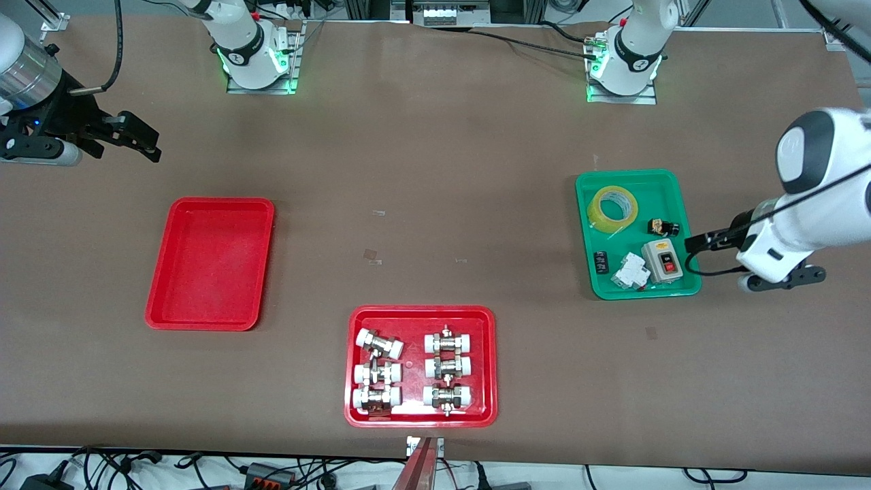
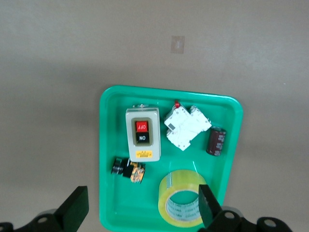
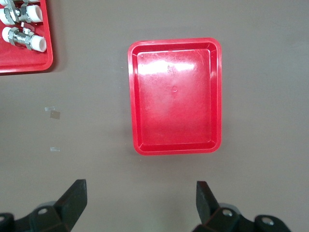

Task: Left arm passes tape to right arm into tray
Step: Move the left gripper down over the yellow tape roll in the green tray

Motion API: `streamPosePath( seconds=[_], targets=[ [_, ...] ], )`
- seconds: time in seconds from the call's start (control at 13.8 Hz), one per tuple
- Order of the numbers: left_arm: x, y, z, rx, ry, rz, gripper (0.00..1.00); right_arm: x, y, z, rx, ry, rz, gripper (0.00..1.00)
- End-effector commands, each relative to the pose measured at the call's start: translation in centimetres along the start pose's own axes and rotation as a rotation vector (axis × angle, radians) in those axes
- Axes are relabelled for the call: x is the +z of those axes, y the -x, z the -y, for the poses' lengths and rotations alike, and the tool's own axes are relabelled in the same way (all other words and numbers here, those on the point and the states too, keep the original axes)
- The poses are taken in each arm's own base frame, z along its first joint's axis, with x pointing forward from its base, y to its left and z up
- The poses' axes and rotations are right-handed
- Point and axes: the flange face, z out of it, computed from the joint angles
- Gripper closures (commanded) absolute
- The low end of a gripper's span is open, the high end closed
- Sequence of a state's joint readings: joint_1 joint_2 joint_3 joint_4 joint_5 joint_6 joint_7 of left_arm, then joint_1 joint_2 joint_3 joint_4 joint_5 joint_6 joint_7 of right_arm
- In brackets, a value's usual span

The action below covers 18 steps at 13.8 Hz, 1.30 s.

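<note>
The glossy plain red tray (image 1: pixel 210 263) with rounded corners sits toward the right arm's end. The translucent yellow tape (image 1: pixel 613 209) ring lies in the green tray (image 1: pixel 588 262). The left gripper (image 2: pixel 140 208) spreads wide, empty, over that green tray's edge. The right gripper (image 3: pixel 140 203) hovers wide, empty.

My left gripper (image 2: pixel 140 212) hangs with fingers spread wide; my right gripper (image 3: pixel 140 205) likewise gapes (both arms raised off the table, wrists angled down).

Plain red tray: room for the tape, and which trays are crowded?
The plain red tray holds nothing. Bare table lies between it and the green tray. Crowded: the green tray, with the tape and switch box, and the fittings tray.
</note>
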<state>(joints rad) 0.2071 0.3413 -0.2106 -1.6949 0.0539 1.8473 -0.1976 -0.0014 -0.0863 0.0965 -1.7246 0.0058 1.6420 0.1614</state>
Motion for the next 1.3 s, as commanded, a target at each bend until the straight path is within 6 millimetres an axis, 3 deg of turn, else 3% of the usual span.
streamPosePath(
  seconds=[0.0, 0.43, 0.79, 1.01, 1.16, 1.23],
  targets=[
    [3.3, -0.7, -0.6, 0.008, 0.004, -0.007, 0.00, -0.2, -0.1, -0.1, 0.008, 0.007, -0.001, 0.00],
    [8.3, -0.6, 0.3, -0.013, -0.012, 0.024, 0.00, -0.2, -0.1, 0.1, 0.005, 0.007, -0.001, 0.00],
    [12.4, 1.4, 0.2, -0.078, -0.010, 0.018, 0.00, -0.2, -0.1, 0.1, 0.005, 0.007, -0.001, 0.00],
    [15.2, 3.9, -0.8, -0.054, -0.031, 0.090, 0.00, -0.1, -0.1, -0.1, 0.008, 0.007, 0.001, 0.00],
    [16.2, 5.9, -1.4, -0.035, -0.049, 0.136, 0.00, -0.1, -0.1, -0.1, 0.008, 0.007, 0.001, 0.00],
    [16.3, 7.3, -2.8, -0.006, -0.059, 0.168, 0.00, -0.2, -0.1, -0.1, 0.008, 0.007, -0.001, 0.00]
  ],
)
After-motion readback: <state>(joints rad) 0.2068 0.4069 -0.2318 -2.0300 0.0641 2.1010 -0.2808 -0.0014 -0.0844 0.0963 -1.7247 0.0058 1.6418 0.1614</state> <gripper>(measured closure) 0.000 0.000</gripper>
